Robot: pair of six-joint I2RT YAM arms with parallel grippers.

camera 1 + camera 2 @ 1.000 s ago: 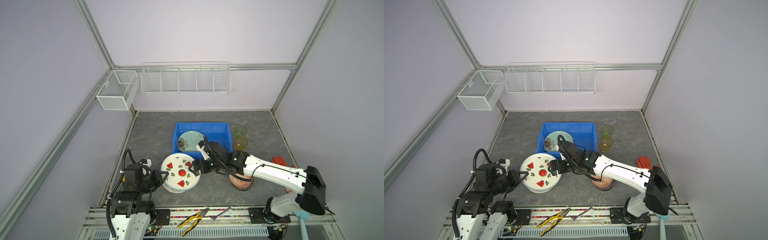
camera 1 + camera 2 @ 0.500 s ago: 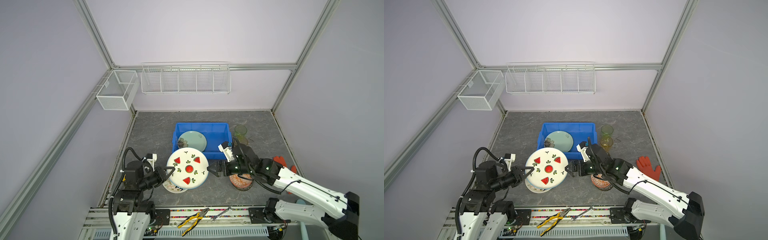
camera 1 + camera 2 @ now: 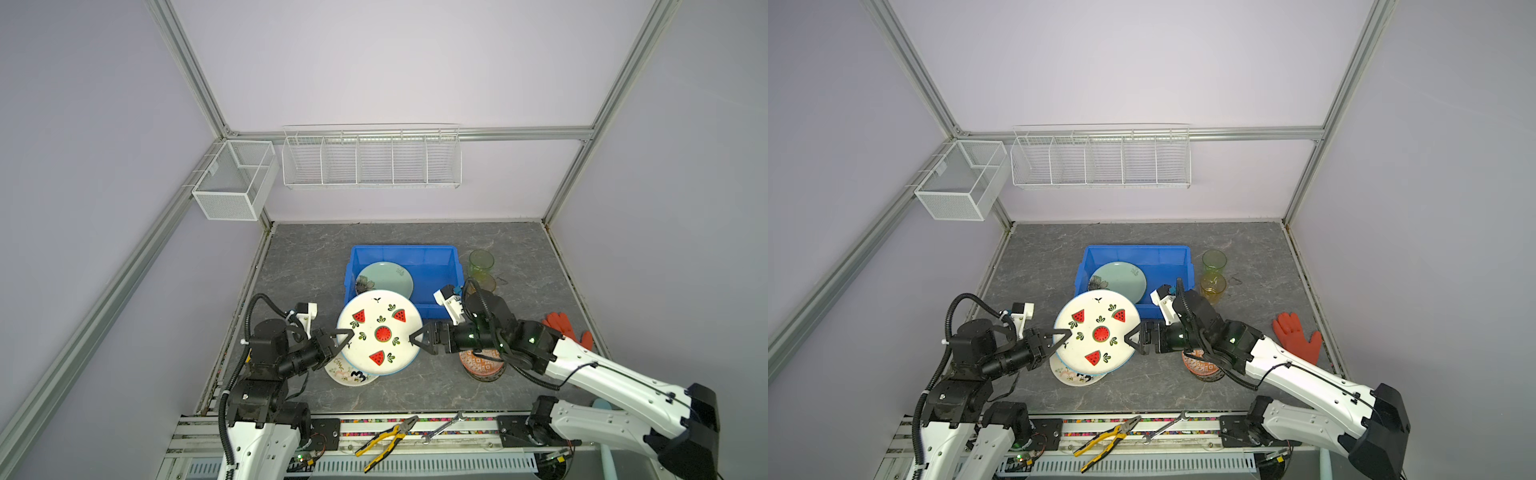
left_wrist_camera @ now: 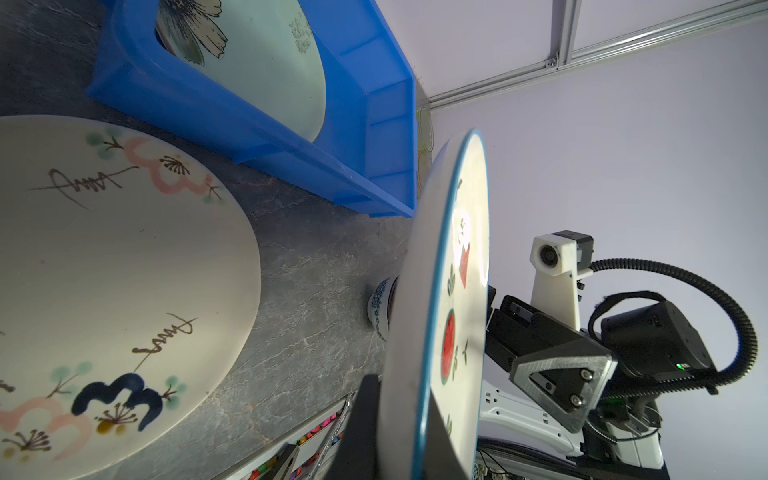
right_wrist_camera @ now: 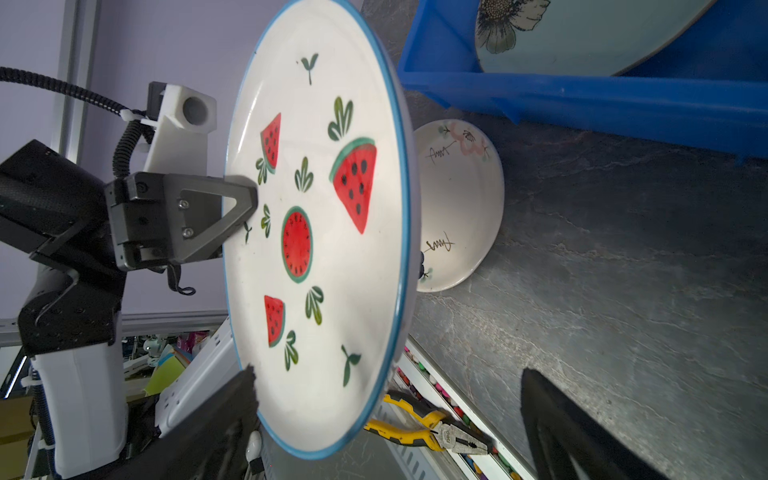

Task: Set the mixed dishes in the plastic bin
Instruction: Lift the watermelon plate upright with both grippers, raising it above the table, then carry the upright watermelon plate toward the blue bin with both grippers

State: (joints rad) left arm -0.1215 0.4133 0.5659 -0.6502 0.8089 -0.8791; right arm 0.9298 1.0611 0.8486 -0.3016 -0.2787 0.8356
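— Where was the watermelon plate [image 3: 378,330]?

— Off the table [image 3: 415,386], face up, in front of the blue bin [image 3: 440,259]. In both top views its 12 o'clock rim overlapped the bin's near wall.

— What held it?

— The left gripper [image 3: 347,336], at the plate's 9 o'clock. Its jaws were pinching the rim, one above and one below, as the left wrist view showed edge-on.

— And the right gripper [image 3: 415,340]?

— At the plate's 3 o'clock, jaws spread wide, with the rim between them. I couldn't tell whether either jaw touched the plate.

— Anything in the bin?

— A pale green plate [image 3: 388,276] with a flower, leaning against the left side of the bin.

— What lay around the raised plate?

— A cream flowered plate [image 3: 349,374] lay flat on the table beneath it, showing at 7 o'clock. An orange bowl [image 3: 482,363] sat between 3 and 4 o'clock, partly under the right arm. A green glass [image 3: 481,262] and an amber glass [image 3: 488,283] stood upright together at about 2 o'clock, just beside the bin's right wall.

— Farther out?

— An orange glove [image 3: 565,328] lay at 3 o'clock, well apart. Yellow-handled pliers [image 3: 386,436] and a wrench [image 3: 442,424] lay on the front rail at around 6 o'clock.
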